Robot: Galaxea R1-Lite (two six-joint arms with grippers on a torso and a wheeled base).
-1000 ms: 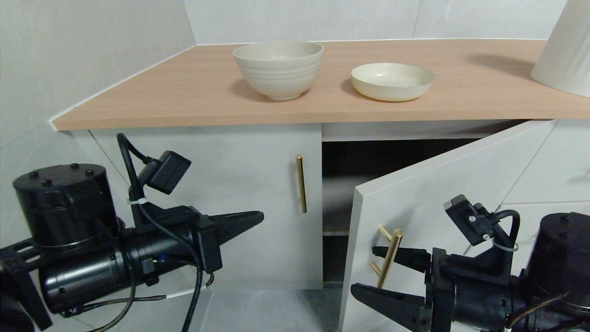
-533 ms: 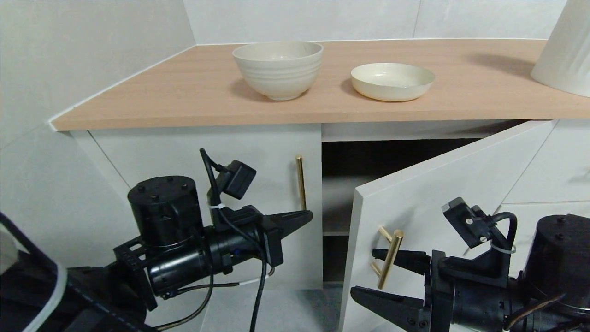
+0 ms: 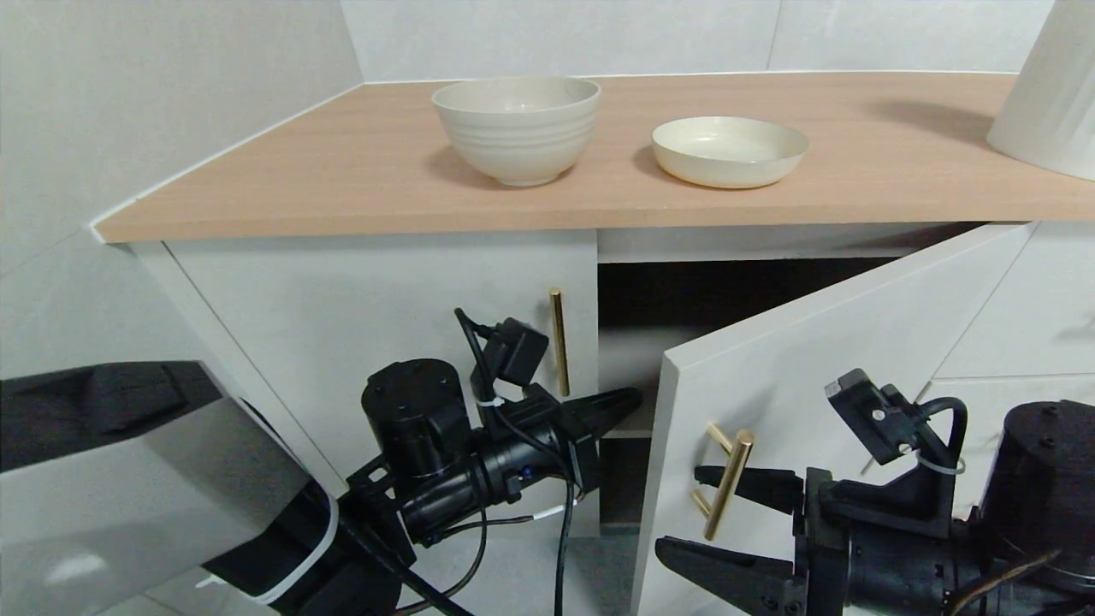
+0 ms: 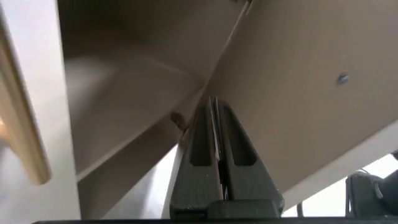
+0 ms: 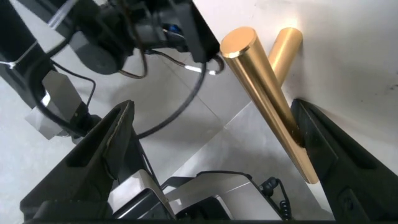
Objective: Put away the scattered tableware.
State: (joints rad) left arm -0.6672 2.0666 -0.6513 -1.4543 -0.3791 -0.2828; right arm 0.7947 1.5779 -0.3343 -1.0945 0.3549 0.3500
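On the bench (image 3: 342,192), a deep bowl (image 3: 516,128) and a shallow dish (image 3: 729,151) stand side by side, apart. Below, the left gripper (image 3: 631,399) – pressed together – points into the cupboard (image 3: 385,299) opening beside the open door (image 3: 821,342). The right gripper (image 3: 680,509) is spread apart around the door's brass handle (image 3: 725,483).

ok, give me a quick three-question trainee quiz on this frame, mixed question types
1. True or false: the bowl and the shallow dish both sit on the countertop.
2. The right end effector has its open fingers on either side of: A) the bowl's rim, B) the gold handle of the open cabinet door, C) a cable.
3. Short answer: is the left end effector open or shut?

Key: 1 true; 2 B; 3 shut.
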